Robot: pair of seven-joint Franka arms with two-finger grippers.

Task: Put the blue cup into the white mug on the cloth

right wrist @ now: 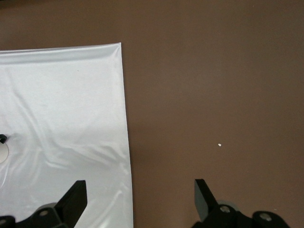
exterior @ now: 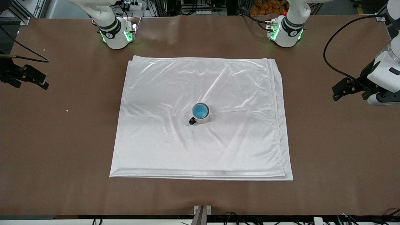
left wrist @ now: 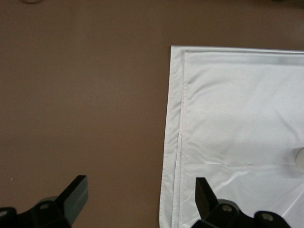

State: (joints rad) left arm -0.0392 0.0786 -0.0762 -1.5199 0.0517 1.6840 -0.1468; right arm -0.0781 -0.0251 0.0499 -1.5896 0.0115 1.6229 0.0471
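I find the blue cup point(exterior: 200, 111) seated inside the white mug point(exterior: 201, 118), only its bright blue interior showing within the cream rim. The mug stands upright near the middle of the cloth point(exterior: 162, 143), its dark handle turned toward the front camera and the right arm's end of the table. On that evidence I judge the placement step complete; nothing in the task appears outstanding.

Both arms are parked clear of the work. The left gripper point(exterior: 339, 90) hangs over bare table point(exterior: 328, 162) at the left arm's end, well apart from the mug; in its wrist view the 2 fingers point(left wrist: 76, 190) stand wide apart with nothing between them, and the folded edge of the cloth point(left wrist: 228, 128) runs beneath. The right gripper point(exterior: 36, 79) is over bare table at the right arm's end, also well apart from the mug. Its wrist view shows its fingers point(right wrist: 76, 194) likewise spread and empty, with the cloth corner point(right wrist: 61, 104) below.

As for what comes next, I judge that no further grasp is called for. If anything, I would hold both arms where they are and confirm the cup sits level in the mug, since its outer wall is hidden.
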